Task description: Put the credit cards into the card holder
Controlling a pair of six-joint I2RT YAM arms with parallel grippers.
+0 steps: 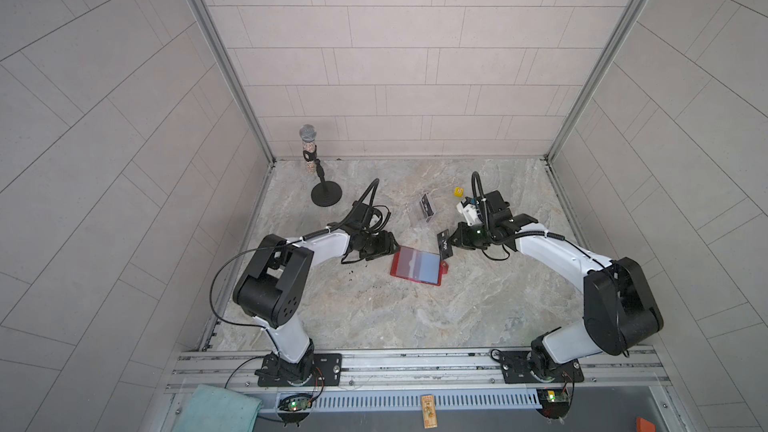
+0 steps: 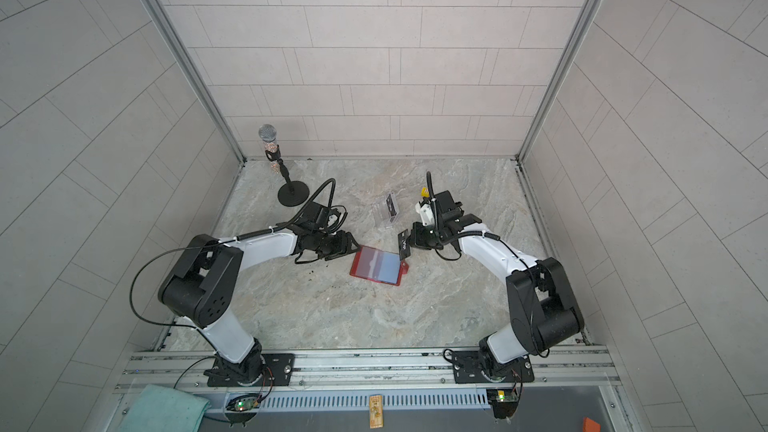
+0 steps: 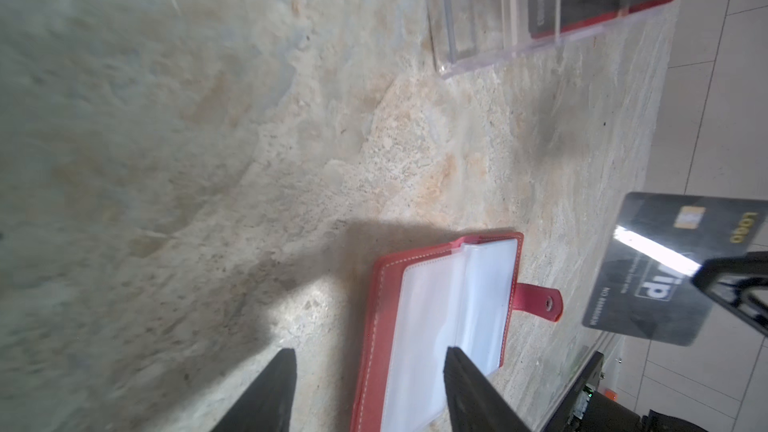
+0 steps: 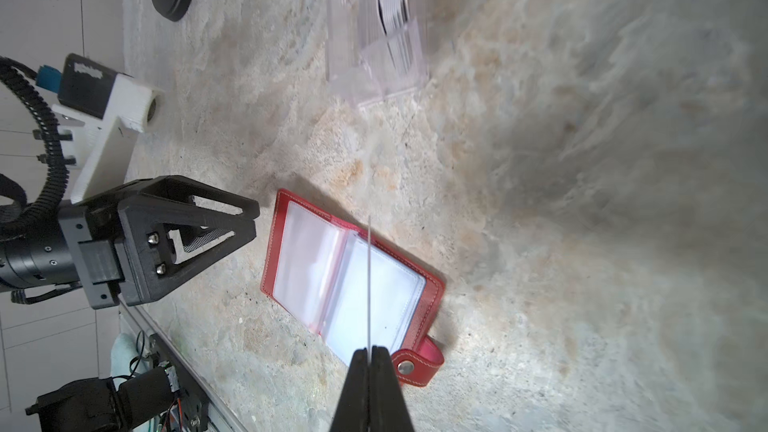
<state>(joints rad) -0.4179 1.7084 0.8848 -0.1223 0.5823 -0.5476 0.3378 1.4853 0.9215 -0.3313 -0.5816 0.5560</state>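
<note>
Pinches in the shut right pincer (image 4: 369, 352) a black credit card (image 1: 444, 248) on edge; finds the open card holder (image 1: 415, 265) just beneath at 8 o'clock, flat on the counter (image 1: 478, 305), long axis 10-to-4. Poises the left pincer (image 3: 370, 353), agape and empty, at its 10 o'clock. Leaves the acrylic stand (image 1: 428, 218) at 12, out of the way

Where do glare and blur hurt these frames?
Left wrist view: glare streak across the held black card, much of the table blurred. Right wrist view: acrylic stand blurred, card edge-on, a thin line. Both top views: card holder sleeves reflect pale blue.
</note>
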